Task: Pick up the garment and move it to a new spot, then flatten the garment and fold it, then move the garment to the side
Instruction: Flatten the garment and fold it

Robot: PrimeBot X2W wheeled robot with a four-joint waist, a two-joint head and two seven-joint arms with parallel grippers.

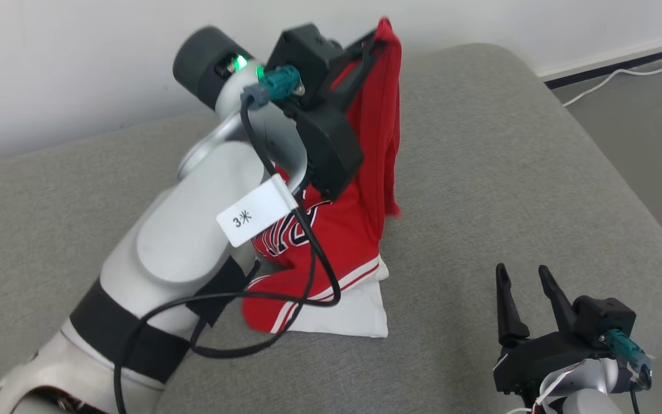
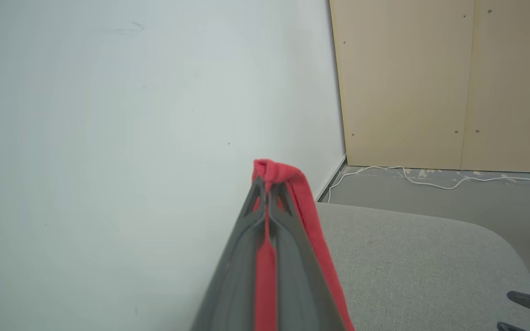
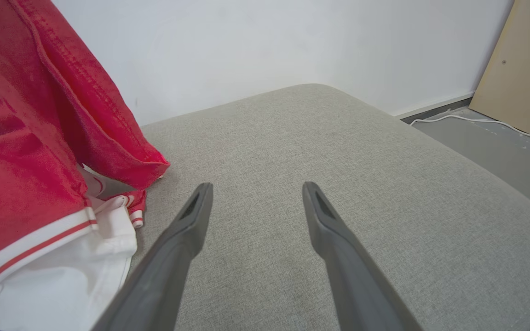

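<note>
Red garment [image 1: 374, 150] hangs pinched in left claw [image 2: 268, 185]; right claw [image 1: 522, 271] gapes.

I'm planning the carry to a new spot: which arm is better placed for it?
Left. The left gripper is shut on the garment, top edge raised; the right gripper stands open, empty, apart from the cloth.

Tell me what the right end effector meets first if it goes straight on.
The right end effector, open, points low across the grey cushion, so probably that; past it, the white wall. The red garment lies off to its side. Depth is unclear.
</note>
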